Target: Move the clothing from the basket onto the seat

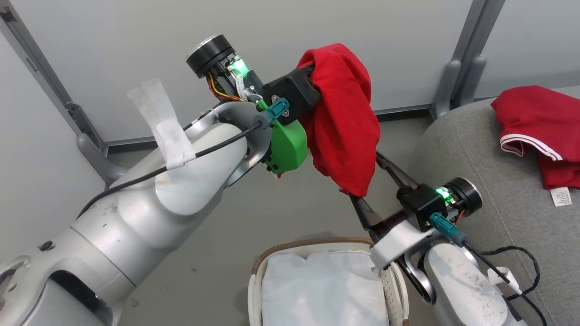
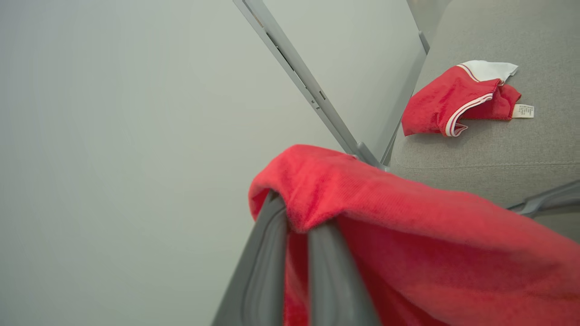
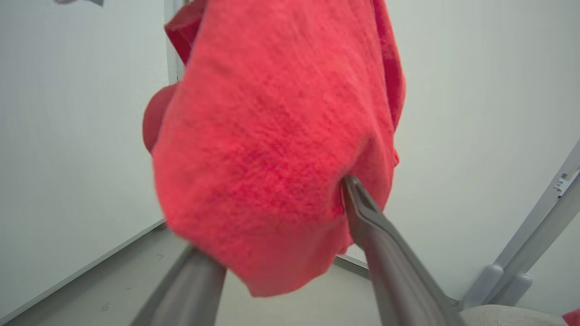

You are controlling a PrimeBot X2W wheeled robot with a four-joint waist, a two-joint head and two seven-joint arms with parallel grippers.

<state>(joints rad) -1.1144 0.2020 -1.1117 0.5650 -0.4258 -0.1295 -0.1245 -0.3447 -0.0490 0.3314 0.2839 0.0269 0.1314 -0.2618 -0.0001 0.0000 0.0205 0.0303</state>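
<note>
- Step in hand (my reading): pass the plain red garment (image 1: 344,122) from the left jaws to the right.
- Left jaws are clenched on the garment. In the left wrist view the two fingers (image 2: 267,271) sit close together, with cloth between them and folded over their tips.
- Right jaws are spread wide and grasp nothing. Their fingers (image 3: 385,253) straddle the lower hang of the cloth, and one tip seems to press into it.
- To do it well, the right jaws should pinch the hem firmly before the left jaws let go (a half-touch could drag the cloth off the left tips).
- After that, the load should travel high enough to pass the seat's rounded edge, then come down until the hem rests on the cushion. Release only then, because a drop near the edge could slide to the floor (image 1: 253,199).
- Aim for bare grey fabric near the trimmed garment (image 1: 534,113).
- The plain garment is soft, uniformly red and bunched, and hangs in a loose lobe above the floor, between the basket (image 1: 308,244) and the seat.
- The trimmed garment lies crumpled on the seat, with white stripes and a small tag (image 1: 561,196) showing.
- The visible part of the basket holds just its white liner (image 1: 321,285).
</note>
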